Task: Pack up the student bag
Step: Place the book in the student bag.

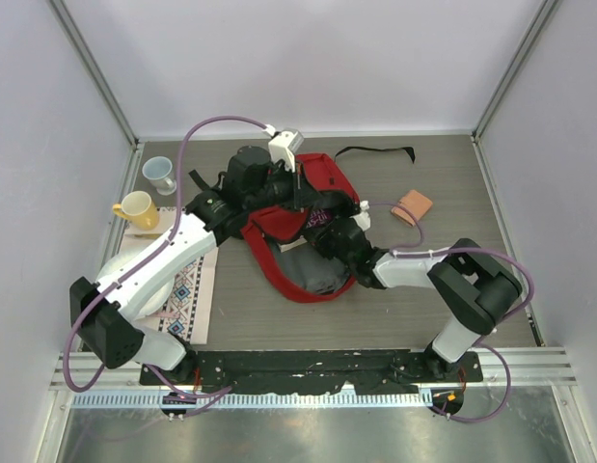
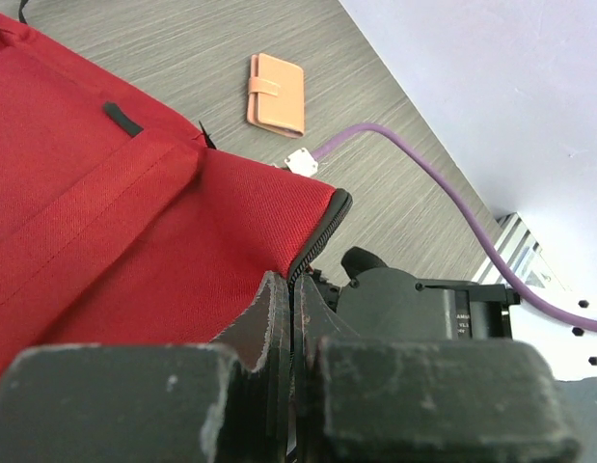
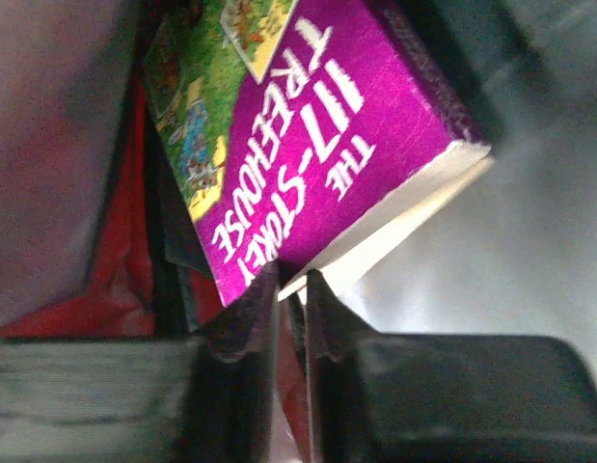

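Observation:
The student bag (image 1: 279, 253) is a red backpack with black zipper trim, lying open in the middle of the table. My left gripper (image 1: 296, 198) is shut on the bag's black-trimmed upper edge and holds it up; in the left wrist view the jaws (image 2: 293, 285) pinch the zipper edge of the red fabric (image 2: 105, 212). My right gripper (image 1: 319, 226) is at the bag's opening. In the right wrist view it (image 3: 290, 280) is shut on the corner of a purple book (image 3: 317, 125) titled "The 117-Storey Treehouse", with red fabric (image 3: 115, 251) to the left.
A peach wallet (image 1: 412, 205) lies right of the bag and also shows in the left wrist view (image 2: 277, 95). A black strap (image 1: 375, 151) lies at the back. A yellow mug (image 1: 136, 209), a pale cup (image 1: 161, 174) and a patterned mat (image 1: 189, 289) are at the left.

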You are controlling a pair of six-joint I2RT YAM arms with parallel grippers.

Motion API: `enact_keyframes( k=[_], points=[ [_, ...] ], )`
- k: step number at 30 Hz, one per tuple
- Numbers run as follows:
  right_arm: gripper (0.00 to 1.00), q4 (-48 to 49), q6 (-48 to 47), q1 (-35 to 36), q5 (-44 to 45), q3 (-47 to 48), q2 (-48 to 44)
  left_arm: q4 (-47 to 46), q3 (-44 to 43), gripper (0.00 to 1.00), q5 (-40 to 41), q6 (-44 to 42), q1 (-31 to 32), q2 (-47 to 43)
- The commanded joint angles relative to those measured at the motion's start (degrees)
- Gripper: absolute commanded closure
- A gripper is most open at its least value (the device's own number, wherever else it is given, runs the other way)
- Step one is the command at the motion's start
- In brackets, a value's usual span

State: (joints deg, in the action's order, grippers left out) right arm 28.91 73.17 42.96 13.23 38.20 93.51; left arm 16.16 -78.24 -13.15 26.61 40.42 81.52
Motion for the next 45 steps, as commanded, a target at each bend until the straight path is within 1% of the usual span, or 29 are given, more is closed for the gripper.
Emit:
enact_keyframes(
  k=[1, 2, 7, 9, 10, 12, 13, 15, 16, 19, 20, 22, 23, 25, 27, 29, 30, 31, 32, 33, 36, 37, 38, 39, 40, 41, 44, 45],
  points=[
    [0.89, 1.95, -2.41, -0.16, 0.04, 5.3, 2.63, -4.21, 0.28, 1.0, -0.74, 0.2, 0.01, -3.91],
    [0.91, 1.77, -2.59, -0.16, -0.22, 6.96, 3.07, -4.3, 0.54, 1.0, -0.74, 0.28, 0.09, -3.91],
    [0.91, 1.06, -2.94, -0.24, -2.33, 11.11, 6.58, -4.47, 0.45, 1.0, -1.18, 0.63, 0.01, -3.73],
    [0.88, 1.76, -3.2, -0.16, -3.3, 10.68, 6.59, -3.95, 0.37, 1.0, -1.35, 0.64, 0.09, -3.56],
    [0.79, 2.12, -3.64, -0.07, -3.3, 9.11, 5.46, -3.34, 0.71, 1.0, -1.35, 0.55, 0.09, -3.64],
    [0.7, 3.08, -6.09, 0.02, -2.69, 6.55, 1.35, -3.16, 1.85, 1.0, -0.66, 0.46, 0.01, -4.08],
    [0.62, 2.83, -7.41, 0.02, -2.25, 3.93, -0.94, -3.24, 2.38, 1.0, -0.48, 0.46, 0.01, -4.52],
    [0.54, -0.16, -10.74, 0.02, -0.67, 1.19, -5.43, -3.33, 3.61, 1.0, 0.05, 0.55, 0.09, -5.05],
    [0.46, -0.69, -11.81, 0.02, 0.12, -1.78, -10.76, -3.51, 4.14, 1.0, 0.31, 0.55, 0.09, -5.4],
    [0.36, -5.68, -16.03, 0.02, 1.17, -4.96, -19.91, -3.6, 5.46, 1.0, 0.4, 0.81, 0.01, -5.67],
    [0.35, -12.05, -16.47, 0.02, 2.05, -4.89, -21.95, -3.51, 5.64, 1.0, 0.14, 0.81, 0.01, -5.4],
    [0.35, -18.24, -17.61, 0.02, 4.33, -4.53, -24.77, -3.59, 6.34, 1.0, -0.47, 1.33, 0.01, -4.88],
    [0.35, -23.14, -17.88, 0.02, 6.61, -4.53, -27.57, -3.68, 6.52, 1.0, -1.96, 1.69, 0.01, -4.35],
    [0.35, -26.61, -18.15, 0.02, 8.64, -5.93, -30.83, -4.12, 7.22, 1.0, -3.54, 2.39, 0.09, -3.82],
    [0.35, -28.55, -18.41, 0.11, 11.1, -7.6, -37.06, -4.04, 8.36, 0.99, -5.3, 2.66, 0.09, -2.86],
    [0.35, -33.1, -18.32, 0.02, 13.04, -9.71, -41.72, -3.86, 9.24, 0.97, -6.36, 2.83, 0.27, -2.33],
    [0.35, -34.78, -18.24, 0.02, 15.13, -9.98, -46.79, -3.77, 10.2, 0.96, -7.15, 2.83, 0.62, -1.72],
    [0.35, -36.62, -17.89, 0.02, 16.46, -10.5, -49.11, -3.86, 10.64, 0.93, -7.5, 2.92, 0.97, -1.45],
    [0.35, -40.82, -17.27, 0.11, 17.95, -10.6, -51.65, -3.77, 11.08, 0.92, -8.03, 2.83, 1.41, -0.84],
    [0.34, -42.95, -17.09, 0.02, 21.01, -10.51, -55.59, -3.86, 11.61, 0.9, -8.47, 2.83, 2.72, 0.3],
    [0.3, -49.02, -16.83, 0.02, 25.16, -10.25, -62.02, -1.41, 10.83, 0.86, -8.3, 1.52, 6.05, 3.11],
    [0.27, -49.99, -16.74, 0.02, 25.78, -10.07, -63.01, 1.65, 10.39, 0.85, -7.95, 1.17, 6.85, 5.12],
    [0.26, -51.13, -16.57, -0.07, 26.05, -9.98, -63.54, 2.98, 9.95, 0.82, -7.69, 0.9, 7.47, 5.67],
    [0.24, -51.23, -16.39, -0.07, 25.97, -9.9, -64.07, 4.48, 9.86, 0.77, -7.34, 0.72, 8.35, 5.93],
    [0.24, -51.32, -16.13, -0.07, 25.36, -9.72, -63.98, 4.84, 10.21, 0.54, -6.46, 0.9, 8.35, 5.41],
    [0.23, -51.4, -15.86, -0.07, 25.09, -9.63, -63.55, 5.28, 10.38, 0.46, -6.1, 1.07, 8.44, 4.71],
    [0.2, -51.58, -15.51, -0.16, 23.33, -8.49, -59.95, 7.3, 9.34, 0.27, -3.38, -0.15, 8.44, 1.2],
    [0.18, -51.58, -15.77, -0.24, 22.89, -7.53, -58.9, 10.17, 8.46, 0.2, -2.25, -1.37, 8.44, 0.49]
  ],
)
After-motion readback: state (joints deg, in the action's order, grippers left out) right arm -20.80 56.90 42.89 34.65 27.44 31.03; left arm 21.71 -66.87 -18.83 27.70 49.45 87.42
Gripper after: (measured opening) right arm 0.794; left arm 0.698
